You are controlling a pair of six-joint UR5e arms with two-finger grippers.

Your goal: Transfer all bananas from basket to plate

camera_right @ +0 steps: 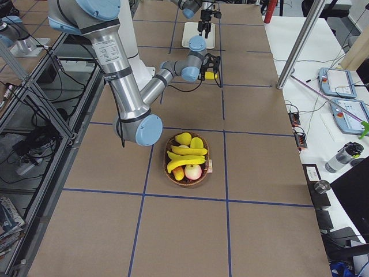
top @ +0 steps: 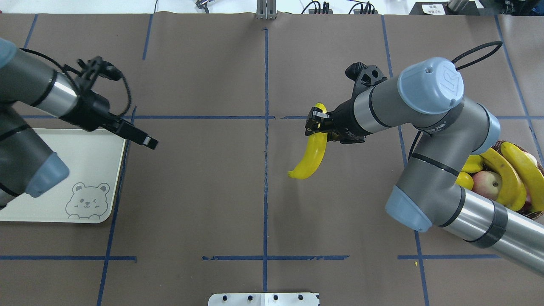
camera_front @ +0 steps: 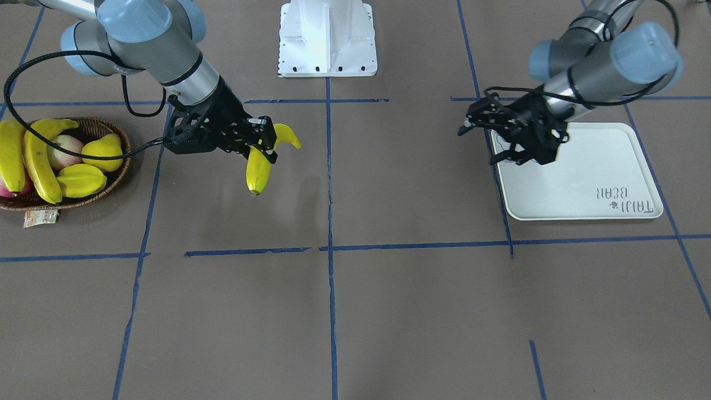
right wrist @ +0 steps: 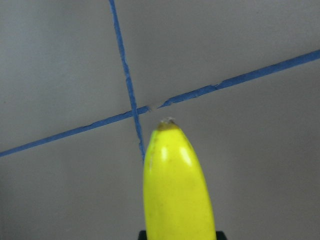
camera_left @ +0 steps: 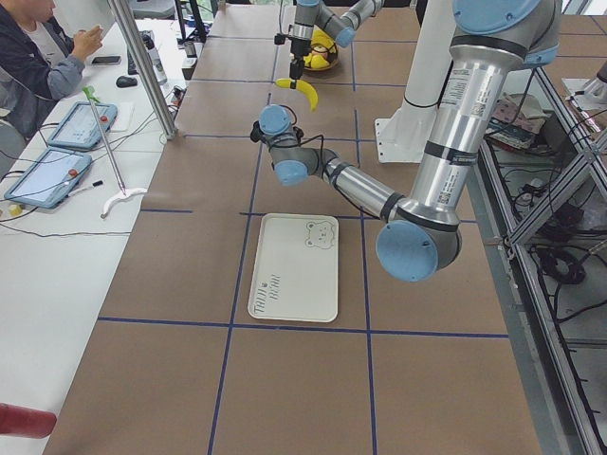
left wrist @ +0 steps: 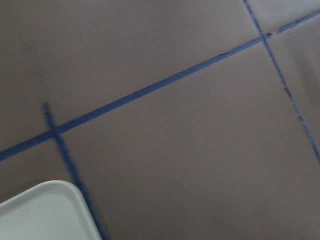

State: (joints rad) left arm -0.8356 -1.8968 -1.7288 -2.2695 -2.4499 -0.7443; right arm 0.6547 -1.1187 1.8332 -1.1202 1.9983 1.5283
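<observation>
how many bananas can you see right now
3. One banana is held in the right tool; two bananas lie side by side in the basket. None on the plate; another may be hidden.

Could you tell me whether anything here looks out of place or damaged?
Nothing stands out: the right gripper holds one banana above the table, the other bananas lie in the basket, and the plate carries nothing.

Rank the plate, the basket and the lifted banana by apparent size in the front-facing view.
1. plate
2. basket, close behind; the frame edge cuts it off, so this is unsure
3. lifted banana, clearly smallest
</observation>
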